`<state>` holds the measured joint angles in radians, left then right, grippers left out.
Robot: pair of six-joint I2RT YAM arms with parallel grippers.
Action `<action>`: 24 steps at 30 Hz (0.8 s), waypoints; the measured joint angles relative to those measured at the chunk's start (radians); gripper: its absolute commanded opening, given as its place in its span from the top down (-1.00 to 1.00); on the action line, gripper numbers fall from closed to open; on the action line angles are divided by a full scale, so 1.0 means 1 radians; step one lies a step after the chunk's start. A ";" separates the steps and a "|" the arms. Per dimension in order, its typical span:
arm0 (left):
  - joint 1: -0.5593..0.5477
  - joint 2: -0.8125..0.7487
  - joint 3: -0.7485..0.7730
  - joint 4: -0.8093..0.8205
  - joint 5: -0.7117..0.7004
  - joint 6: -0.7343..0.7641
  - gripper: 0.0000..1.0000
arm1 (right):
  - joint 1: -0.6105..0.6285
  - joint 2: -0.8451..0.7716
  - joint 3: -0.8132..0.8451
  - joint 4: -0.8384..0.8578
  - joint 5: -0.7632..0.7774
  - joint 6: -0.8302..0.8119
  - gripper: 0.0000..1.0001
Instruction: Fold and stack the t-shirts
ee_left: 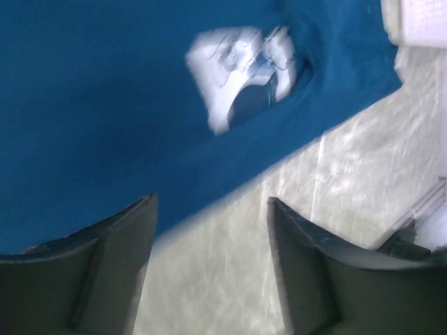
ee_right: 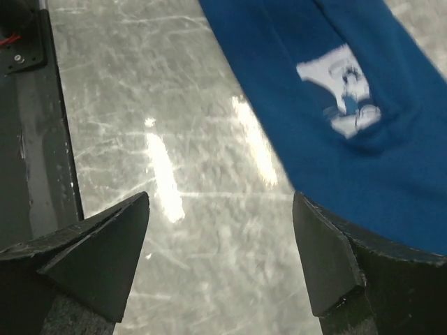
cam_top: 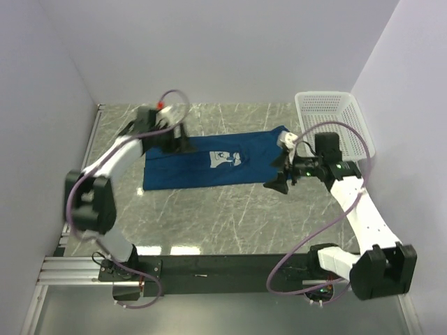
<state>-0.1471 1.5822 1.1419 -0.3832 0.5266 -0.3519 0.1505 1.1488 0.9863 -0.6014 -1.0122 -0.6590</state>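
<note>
One dark blue short-sleeved cotton t-shirt is lying on the grey marble-patterned table. It is folded into a long band, which is running from 9 o'clock to 3 o'clock across the middle of the top view. Its white square cartoon print is facing up, sitting slightly toward 3 o'clock of the band's middle.

The left end effector is hanging over the band's far edge, at about 10 o'clock of the print. In the left wrist view its two dark fingers are standing apart, with only the cloth's edge and bare table showing between them, so it is released. Whether the finger at 7 o'clock is touching the cloth I cannot tell.

The right end effector is hanging at the band's 3 o'clock end, by the near corner. In the right wrist view its fingers are spreading wide over bare table, released and gripping nothing. The shirt's edge is passing behind the finger at 5 o'clock.

A white plastic mesh basket is standing at 2 o'clock of the table, near the shirt's far 3 o'clock corner.
</note>
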 measured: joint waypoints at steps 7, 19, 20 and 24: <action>-0.191 0.528 0.657 -0.120 -0.099 0.359 -0.89 | -0.101 -0.117 -0.102 0.011 -0.097 0.003 -0.78; -0.242 0.880 1.066 -0.244 -0.200 0.539 -0.56 | -0.178 -0.117 -0.104 0.005 -0.192 -0.010 -0.75; -0.240 0.883 1.073 -0.237 -0.196 0.542 -0.54 | -0.177 -0.112 -0.104 0.002 -0.195 -0.013 -0.74; -0.241 0.920 1.133 -0.227 -0.155 0.545 -0.35 | -0.177 -0.079 -0.098 -0.027 -0.204 -0.035 -0.73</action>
<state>-0.3885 2.5019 2.2753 -0.6098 0.3717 0.1932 -0.0269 1.0695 0.8886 -0.6289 -1.2167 -0.6941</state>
